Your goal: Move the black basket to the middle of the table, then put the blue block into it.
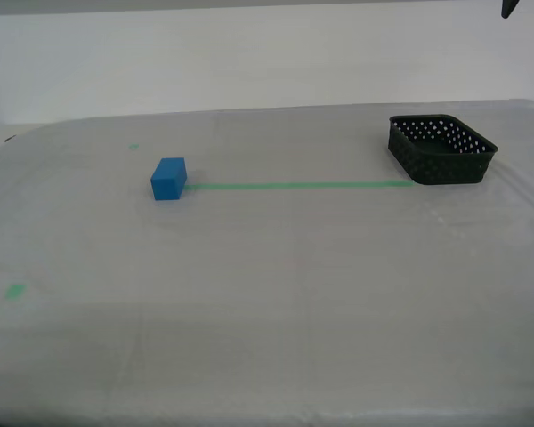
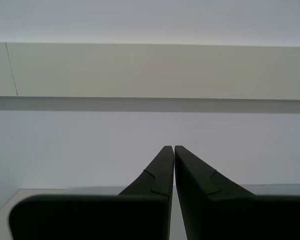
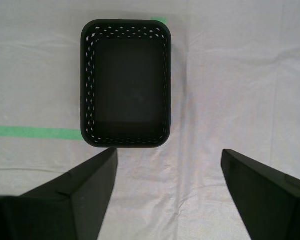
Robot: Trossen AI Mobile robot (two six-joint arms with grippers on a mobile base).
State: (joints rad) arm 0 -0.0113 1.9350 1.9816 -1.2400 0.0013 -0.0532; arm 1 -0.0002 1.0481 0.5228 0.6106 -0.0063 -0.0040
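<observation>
Exterior view, left to right: small green tape mark point(image 1: 15, 291) near the exterior view's left edge of the tabletop point(image 1: 267, 338), another small green mark point(image 1: 133, 147) further back. Blue block point(image 1: 168, 179) sits flat on the tabletop, left of centre in that view, at the left end of the green tape line point(image 1: 298, 185), touching or just beside it. The line runs across to the black basket point(image 1: 442, 149), which stands upright and empty at the exterior view's right, toward the far edge. Block and basket are well apart. A dark bit of an arm point(image 1: 509, 7) shows at the exterior view's top right corner; can't tell which arm.

My first pincer point(image 3: 167, 160) is released, jaws spread wide, looking straight down on the basket point(image 3: 125, 83) from above, not touching it. The tape line point(image 3: 35, 132) meets the basket wall.

My second pincer point(image 2: 169, 150) is clenched, jaws together on nothing, aimed at a plain pale wall point(image 2: 150, 70).
</observation>
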